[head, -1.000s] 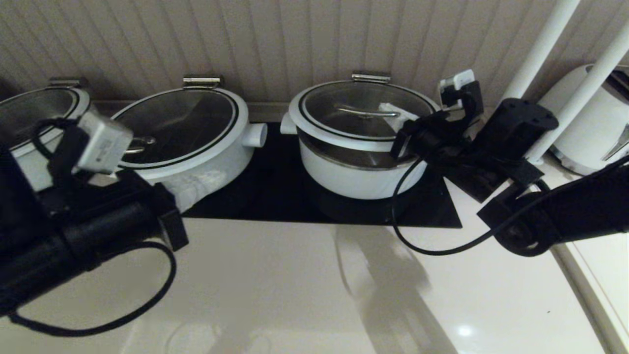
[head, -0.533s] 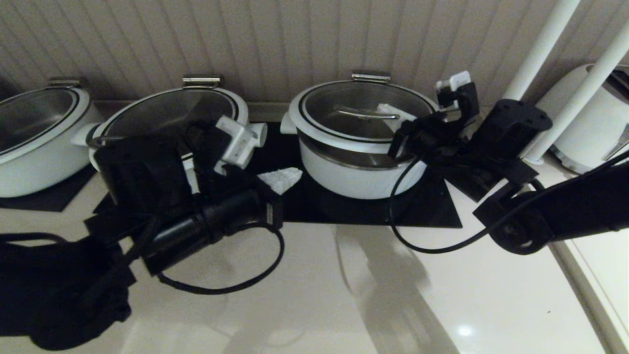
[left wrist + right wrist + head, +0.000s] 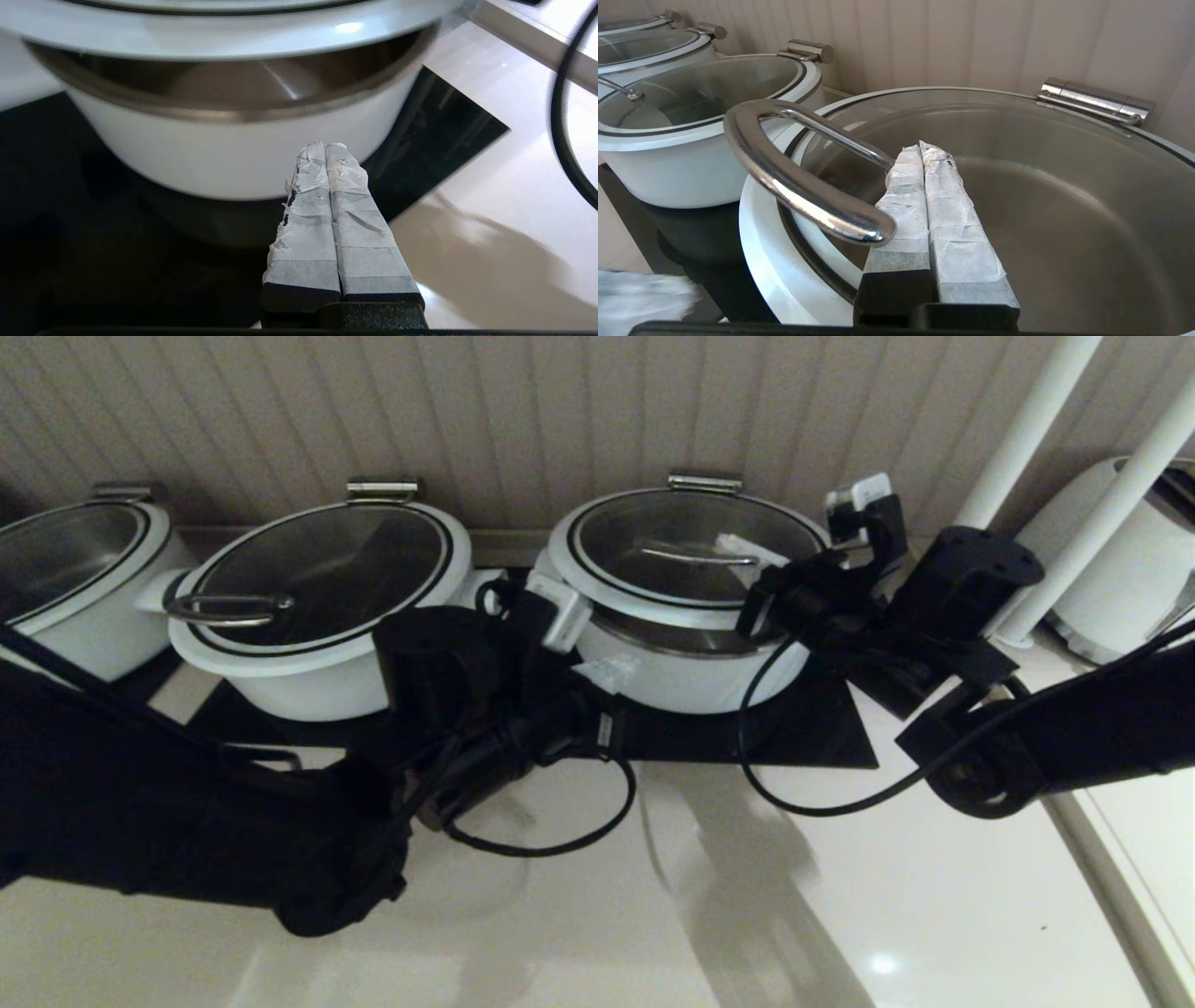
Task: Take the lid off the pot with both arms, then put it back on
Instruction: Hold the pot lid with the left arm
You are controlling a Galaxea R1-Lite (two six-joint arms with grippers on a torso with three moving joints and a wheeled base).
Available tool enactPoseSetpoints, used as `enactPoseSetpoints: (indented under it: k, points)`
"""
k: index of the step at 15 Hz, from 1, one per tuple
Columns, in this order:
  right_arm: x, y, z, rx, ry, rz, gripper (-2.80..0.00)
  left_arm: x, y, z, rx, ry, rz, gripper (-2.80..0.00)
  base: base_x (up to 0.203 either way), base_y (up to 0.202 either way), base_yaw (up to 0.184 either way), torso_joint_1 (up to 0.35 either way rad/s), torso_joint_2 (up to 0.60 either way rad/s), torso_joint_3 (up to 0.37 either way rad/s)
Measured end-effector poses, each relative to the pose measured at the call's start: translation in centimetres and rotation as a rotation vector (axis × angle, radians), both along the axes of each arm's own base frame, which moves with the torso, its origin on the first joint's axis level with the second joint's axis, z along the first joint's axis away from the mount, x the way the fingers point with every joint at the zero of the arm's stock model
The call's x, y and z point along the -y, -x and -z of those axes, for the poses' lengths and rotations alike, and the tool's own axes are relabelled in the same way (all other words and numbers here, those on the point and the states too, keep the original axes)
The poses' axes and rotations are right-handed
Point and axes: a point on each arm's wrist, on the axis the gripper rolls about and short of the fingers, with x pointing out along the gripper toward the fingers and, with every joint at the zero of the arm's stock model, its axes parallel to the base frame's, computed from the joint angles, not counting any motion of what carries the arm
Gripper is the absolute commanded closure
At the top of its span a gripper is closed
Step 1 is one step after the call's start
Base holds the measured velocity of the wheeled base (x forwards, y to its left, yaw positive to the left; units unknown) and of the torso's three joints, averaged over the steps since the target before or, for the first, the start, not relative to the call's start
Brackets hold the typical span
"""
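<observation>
We see the pot [image 3: 686, 663] standing on a flat black mat [image 3: 822, 728] at the back of a glossy cream counter [image 3: 840, 896], close to a ribbed beige wall [image 3: 560, 411]. It is round and deep, with a smooth white body and a band of brushed steel showing under its rim. The lid [image 3: 691, 546] lies on the pot, tipped slightly so the front edge sits above the steel band. It is a clear glass disc with a broad white rim, a thin black ring inside that, and a shiny metal hinge [image 3: 705, 483] at the rear against the wall. Its handle [image 3: 695, 555] is a slim polished steel bar, bent at the ends, with its long axis running left to right across the middle of the lid.

The right gripper [image 3: 920, 151] reaches over the lid from the right. Its two fingers, wrapped in rough whitish tape, are pressed flat together and slipped under the bar of the handle, gripping nothing between them. The left gripper [image 3: 324, 149] is low in front of the pot's left side, near its white wall and above the mat. Its taped, frayed fingers [image 3: 303, 224] are also closed against each other with nothing held.

To the left stand two similar white pots: the near one [image 3: 317, 607] has a glass lid with an oval loop handle, and another [image 3: 75, 579] sits at the edge. A white appliance [image 3: 1120, 579] and two white poles [image 3: 1055, 401] are on the right.
</observation>
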Motion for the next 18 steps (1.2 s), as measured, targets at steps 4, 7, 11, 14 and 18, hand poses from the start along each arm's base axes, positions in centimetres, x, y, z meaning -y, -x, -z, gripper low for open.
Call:
enactPoseSetpoints:
  k: [4,7,11,14,18]
  points:
    - [0.1,0.0,-0.1,0.001,-0.001,0.001,0.00,1.2,-1.5,-0.5,0.030,0.023,-0.001,0.00,0.000,0.000,0.000,0.000,0.00,0.000]
    - [0.3,0.0,-0.2,0.005,-0.002,0.007,0.00,1.5,-2.4,-0.8,0.044,0.034,-0.010,0.00,0.000,0.000,0.000,0.000,0.00,0.000]
    - [0.4,0.1,-0.6,0.017,-0.007,0.009,0.00,1.3,-3.7,-1.2,0.081,0.026,-0.041,0.00,0.000,0.000,0.000,0.000,0.00,0.000]
    - [0.5,0.3,-0.9,0.023,-0.010,0.008,0.00,1.3,-4.4,-1.5,0.095,0.034,-0.051,0.00,0.000,0.000,0.000,0.000,0.00,0.000]
    - [0.8,0.6,-1.6,0.035,-0.016,0.013,0.00,1.3,-4.6,-1.5,0.099,0.036,-0.053,0.00,0.000,0.000,0.000,0.000,0.00,0.000]
